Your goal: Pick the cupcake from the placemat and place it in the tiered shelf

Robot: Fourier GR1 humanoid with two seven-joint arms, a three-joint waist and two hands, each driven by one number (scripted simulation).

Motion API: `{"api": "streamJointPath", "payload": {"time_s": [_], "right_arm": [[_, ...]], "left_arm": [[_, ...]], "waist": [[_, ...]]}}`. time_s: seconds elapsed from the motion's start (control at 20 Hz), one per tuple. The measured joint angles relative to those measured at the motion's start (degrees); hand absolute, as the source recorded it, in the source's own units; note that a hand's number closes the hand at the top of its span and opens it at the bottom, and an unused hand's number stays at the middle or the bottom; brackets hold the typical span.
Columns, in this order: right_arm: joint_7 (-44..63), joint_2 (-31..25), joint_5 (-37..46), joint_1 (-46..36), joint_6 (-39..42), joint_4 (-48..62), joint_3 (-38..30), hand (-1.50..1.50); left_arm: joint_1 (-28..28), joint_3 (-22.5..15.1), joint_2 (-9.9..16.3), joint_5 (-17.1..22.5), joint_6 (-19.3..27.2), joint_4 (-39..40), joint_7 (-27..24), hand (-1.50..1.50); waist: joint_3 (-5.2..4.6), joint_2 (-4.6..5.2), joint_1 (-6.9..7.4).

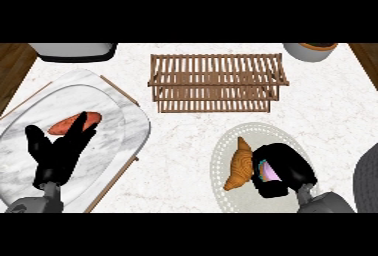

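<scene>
Cupcake [266, 171] sits on the round pale placemat [229, 197] at about four o'clock of the surface [184, 150], and only a sliver of pink and teal shows, because our right hand [284, 167] is curled over it. We read those fingers as wrapped round the cupcake, grasping it. Whether it has left the mat we cannot tell. Just beside it, on its nine o'clock side, lies a croissant [239, 165], close to the hand.

Our left hand [55, 152] rests at eight o'clock above a marble tray [111, 145], fingers straight and released, holding nothing. A sweet potato [76, 123] lies on the tray just past its fingertips.

We judge the step in hand to be the pick itself, with the grasp made or closing. The tiered shelf [218, 82] stands at twelve o'clock, well apart from the mat. The next move calls for lifting straight up so the croissant is not nudged, then carrying toward eleven o'clock and lowering onto a slatted tier
</scene>
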Motion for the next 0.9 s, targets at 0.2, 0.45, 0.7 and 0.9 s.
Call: {"api": "streamJointPath", "payload": {"time_s": [0.2, 0.45, 0.7, 0.9], "right_arm": [[12.61, 11.45, 2.34, -3.72, -2.87, -0.02, 6.82, 1.50], [26.47, 17.38, 1.39, -10.40, -12.81, -0.71, 17.04, 1.50], [38.83, 19.16, 3.70, -18.91, -19.86, -8.06, 23.12, 1.50], [47.09, 19.40, 7.55, -26.92, -19.73, -14.68, 23.62, 1.50]], "left_arm": [[-0.99, -0.43, -0.51, -0.39, 0.20, 0.32, 0.59, 0.00], [-1.35, -0.98, -1.23, -1.17, 0.40, 0.59, -0.16, 0.00], [-1.94, -0.32, -0.99, -1.24, 0.42, 1.62, 0.24, 0.00], [-1.45, -0.05, -1.04, -1.52, 0.67, 1.53, 0.05, 0.00]], "waist": [[-0.03, 0.15, 0.79], [-0.01, 0.18, 1.62], [-0.03, -0.11, 1.13], [-0.05, -0.37, 0.59]]}}
